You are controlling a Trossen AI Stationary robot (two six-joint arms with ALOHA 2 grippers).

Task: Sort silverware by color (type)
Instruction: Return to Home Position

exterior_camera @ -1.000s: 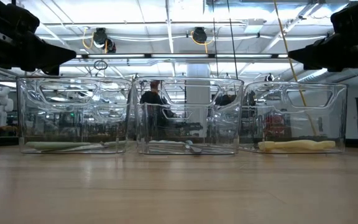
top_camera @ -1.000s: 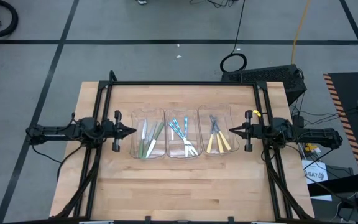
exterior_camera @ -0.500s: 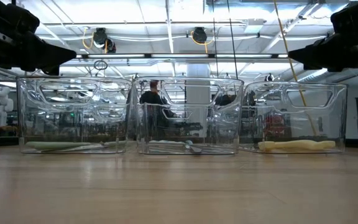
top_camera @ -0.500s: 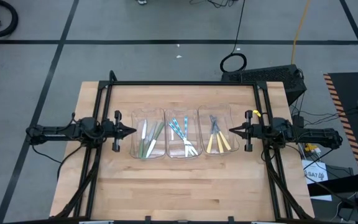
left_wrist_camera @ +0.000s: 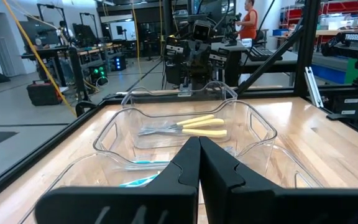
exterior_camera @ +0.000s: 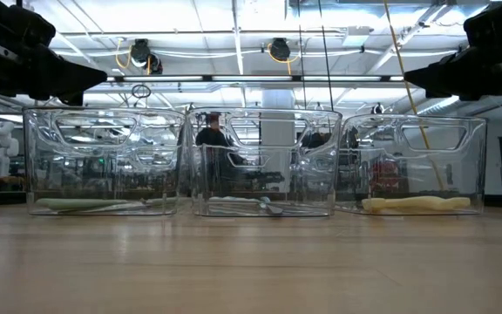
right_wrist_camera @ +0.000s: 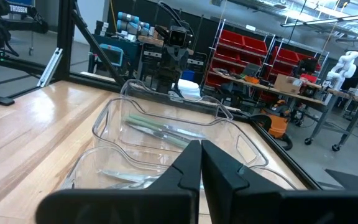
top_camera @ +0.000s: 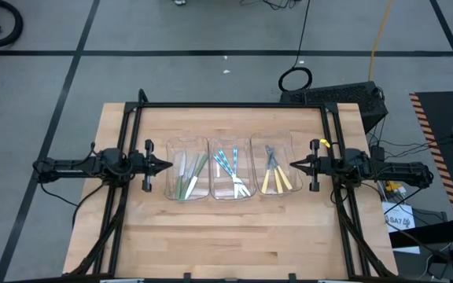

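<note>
Three clear bins stand side by side at the table's middle. The left bin [top_camera: 187,177] holds the green-handled silverware [top_camera: 192,178], lying flat on its bottom. The middle bin [top_camera: 230,177] holds the light-blue-handled pieces [top_camera: 228,163]. The right bin [top_camera: 274,174] holds the yellow-handled pieces [top_camera: 278,181], also seen in the left wrist view as yellow-handled pieces [left_wrist_camera: 197,124]. My left gripper [top_camera: 168,166] hovers shut just left of the bins. My right gripper [top_camera: 292,166] hovers shut just right of them. Neither touches anything.
A black frame [top_camera: 234,105] runs along the table's far edge and down both sides past the arm bases. Bare wood [top_camera: 226,236] lies between the bins and the near edge. A person [exterior_camera: 212,135] sits in the room far behind the table.
</note>
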